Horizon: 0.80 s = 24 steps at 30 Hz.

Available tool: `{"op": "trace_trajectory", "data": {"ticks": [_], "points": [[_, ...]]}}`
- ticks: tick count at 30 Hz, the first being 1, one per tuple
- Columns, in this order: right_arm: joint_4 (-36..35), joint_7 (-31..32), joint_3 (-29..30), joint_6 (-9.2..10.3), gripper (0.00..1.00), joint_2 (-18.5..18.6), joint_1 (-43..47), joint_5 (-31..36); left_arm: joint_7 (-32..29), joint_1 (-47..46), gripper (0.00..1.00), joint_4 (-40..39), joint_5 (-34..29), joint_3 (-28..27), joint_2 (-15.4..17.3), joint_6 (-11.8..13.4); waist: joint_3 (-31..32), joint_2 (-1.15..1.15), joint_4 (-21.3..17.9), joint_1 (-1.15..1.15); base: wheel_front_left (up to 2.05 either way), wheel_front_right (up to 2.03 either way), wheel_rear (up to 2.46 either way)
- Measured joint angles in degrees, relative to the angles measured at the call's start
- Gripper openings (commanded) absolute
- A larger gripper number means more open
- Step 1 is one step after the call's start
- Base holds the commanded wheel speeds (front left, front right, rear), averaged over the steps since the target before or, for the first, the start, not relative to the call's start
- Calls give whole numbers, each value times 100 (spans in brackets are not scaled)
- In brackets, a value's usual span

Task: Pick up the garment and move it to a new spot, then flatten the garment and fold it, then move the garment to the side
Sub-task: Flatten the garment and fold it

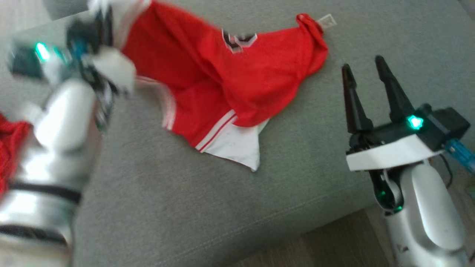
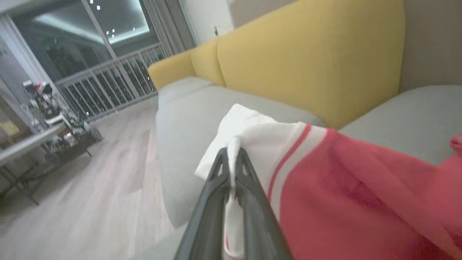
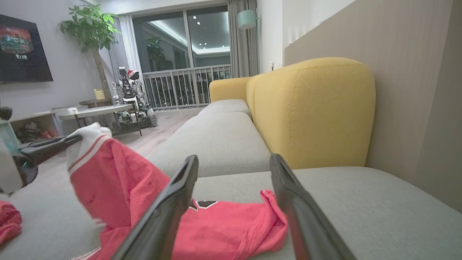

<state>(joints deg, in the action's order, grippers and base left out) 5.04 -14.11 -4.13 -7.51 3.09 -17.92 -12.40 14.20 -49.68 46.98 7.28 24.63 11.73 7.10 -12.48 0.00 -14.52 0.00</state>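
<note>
A red garment [image 1: 230,85] with white striped trim lies crumpled on the grey sofa seat [image 1: 167,207]. Its left end is raised off the cushion. My left gripper [image 1: 104,22], blurred in the head view, is shut on that raised white hem. The left wrist view shows the fingers [image 2: 231,155] pinching white cloth, with the red garment [image 2: 343,195] hanging to the right. From the right wrist view, the left gripper [image 3: 72,139] holds the garment [image 3: 119,180] up. My right gripper [image 1: 362,63] stands open and empty to the right of the garment, also seen above the cushion [image 3: 234,159].
Another red cloth [image 1: 9,148] lies at the seat's left edge. A yellow backrest [image 3: 314,108] runs behind the seat. Wooden floor [image 1: 315,244] lies past the cushion's front edge. A low table [image 3: 94,112] stands across the room.
</note>
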Motion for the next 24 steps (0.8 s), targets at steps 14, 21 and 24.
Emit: {"op": "trace_trajectory", "data": {"ticks": [14,21,24], "points": [[249,-36,-62,0,100,3,-252,-465,53,-2913,0,-595,-845,359,212,204,84,0,-180,0,0,0,0],[257,-36,27,0,100,5,-218,-401,59,-1806,0,-1079,-758,736,302,-16,185,0,259,0,0,0,0],[267,-36,111,0,100,3,-81,-321,53,-784,0,-1243,-577,981,316,-174,252,0,470,0,0,0,0]]}}
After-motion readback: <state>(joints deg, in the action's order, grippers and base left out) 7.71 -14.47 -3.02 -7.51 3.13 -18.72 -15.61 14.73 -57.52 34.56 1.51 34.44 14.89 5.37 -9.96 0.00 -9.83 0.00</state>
